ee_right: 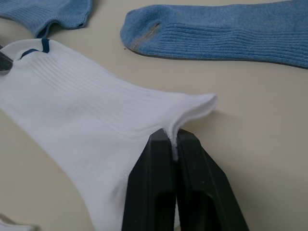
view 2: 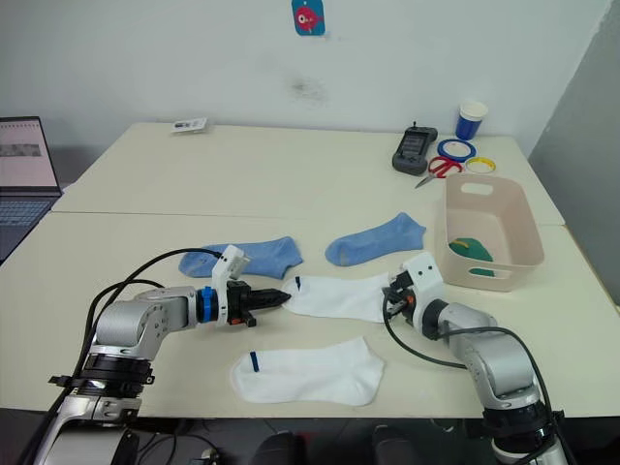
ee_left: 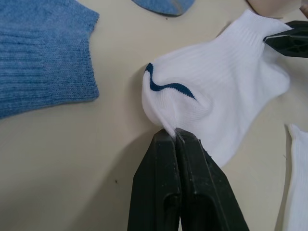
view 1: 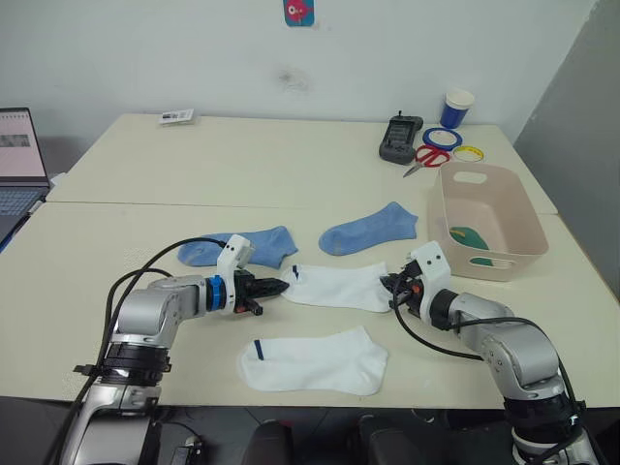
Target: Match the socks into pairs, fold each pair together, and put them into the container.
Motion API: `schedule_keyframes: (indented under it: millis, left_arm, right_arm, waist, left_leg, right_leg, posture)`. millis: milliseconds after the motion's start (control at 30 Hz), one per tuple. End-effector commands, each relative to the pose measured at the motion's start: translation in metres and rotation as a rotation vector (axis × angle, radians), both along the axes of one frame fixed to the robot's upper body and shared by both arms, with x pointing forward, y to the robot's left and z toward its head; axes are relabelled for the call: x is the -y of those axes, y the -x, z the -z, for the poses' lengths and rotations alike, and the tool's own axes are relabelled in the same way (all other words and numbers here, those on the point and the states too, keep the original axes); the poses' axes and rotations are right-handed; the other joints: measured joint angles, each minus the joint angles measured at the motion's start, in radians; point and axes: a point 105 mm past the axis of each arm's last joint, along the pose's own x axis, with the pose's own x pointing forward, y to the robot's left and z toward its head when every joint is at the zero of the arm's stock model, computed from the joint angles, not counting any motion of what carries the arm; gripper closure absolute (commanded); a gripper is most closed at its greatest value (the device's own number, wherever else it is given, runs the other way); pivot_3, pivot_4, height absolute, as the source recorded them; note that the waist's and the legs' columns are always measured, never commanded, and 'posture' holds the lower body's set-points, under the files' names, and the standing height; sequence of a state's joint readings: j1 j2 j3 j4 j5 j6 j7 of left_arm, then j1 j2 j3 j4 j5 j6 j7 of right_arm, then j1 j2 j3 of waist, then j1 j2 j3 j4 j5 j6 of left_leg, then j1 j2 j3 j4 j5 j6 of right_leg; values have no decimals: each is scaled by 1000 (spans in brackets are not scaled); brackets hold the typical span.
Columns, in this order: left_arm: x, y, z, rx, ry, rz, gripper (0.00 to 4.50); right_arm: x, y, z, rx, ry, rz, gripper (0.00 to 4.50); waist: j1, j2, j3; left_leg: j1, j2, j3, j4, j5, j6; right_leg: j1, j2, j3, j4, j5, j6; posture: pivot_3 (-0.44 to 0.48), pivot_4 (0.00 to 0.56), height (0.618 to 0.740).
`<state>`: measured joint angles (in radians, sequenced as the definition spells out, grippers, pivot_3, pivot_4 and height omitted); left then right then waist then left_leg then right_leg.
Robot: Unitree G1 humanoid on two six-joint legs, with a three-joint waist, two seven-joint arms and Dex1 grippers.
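At frame centre, a white sock (view 1: 334, 287) is pinched at its toe by the closed left gripper (view 1: 280, 287) and at its cuff by the closed right gripper (view 1: 393, 285). The container (view 1: 504, 254) is seen at right.

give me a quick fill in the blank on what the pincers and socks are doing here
1. Both pincers are shut on the same ____ sock.
2. The left pincer pinches its toe end; the right pincer pinches its ____ end.
3. The two light blue socks lie flat on the ____.
4. A dark green sock already lies inside the ____.

Missing words: white; cuff; table; container
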<state>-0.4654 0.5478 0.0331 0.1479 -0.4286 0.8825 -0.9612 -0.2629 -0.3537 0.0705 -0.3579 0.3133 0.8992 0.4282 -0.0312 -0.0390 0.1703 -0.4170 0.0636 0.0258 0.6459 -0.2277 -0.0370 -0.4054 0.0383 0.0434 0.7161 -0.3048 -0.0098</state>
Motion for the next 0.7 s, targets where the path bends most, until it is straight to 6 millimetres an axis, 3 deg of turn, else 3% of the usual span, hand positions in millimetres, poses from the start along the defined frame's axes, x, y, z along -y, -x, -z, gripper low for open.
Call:
schedule_keyframes:
  millis: [33,167,333,500,700]
  left_arm:
    - [0,-3,-30,113,58,13,4500]
    - [-12,7,-62,149,93,34,4500]
    - [-32,46,-86,51,122,87,4500]
    - [-39,93,-78,-108,140,118,4500]
    - [-31,125,-41,-214,160,50,4500]
  right_arm:
    - [-3,4,-22,81,-9,-34,4458]
    - [-10,18,-48,131,-30,-89,4458]
    - [-25,51,-67,113,-127,-182,4458]
    - [-40,96,-46,-45,-163,-332,4458]
    - [-36,103,-20,-154,-73,-301,4458]
  waist:
    - [0,0,0]
    - [-3,0,0]
    - [-11,0,1]
    - [-14,1,1]
    - [-18,0,1]
  left_leg:
    - [0,0,0,0,0,0]
    - [0,0,0,0,0,0]
    - [0,1,-3,-2,0,0]
    - [1,1,-3,-2,0,0]
    - [1,0,-1,-1,0,0]
  right_leg:
    - [0,0,0,0,0,0]
    - [0,0,0,0,0,0]
    - [-1,1,0,0,0,0]
    - [0,-3,0,-1,-1,1]
    - [0,-6,1,-3,-1,2]
  posture:
    - [0,150,732]
    - [0,150,732]
    - [0,150,732]
    - [0,150,732]
    - [0,150,732]
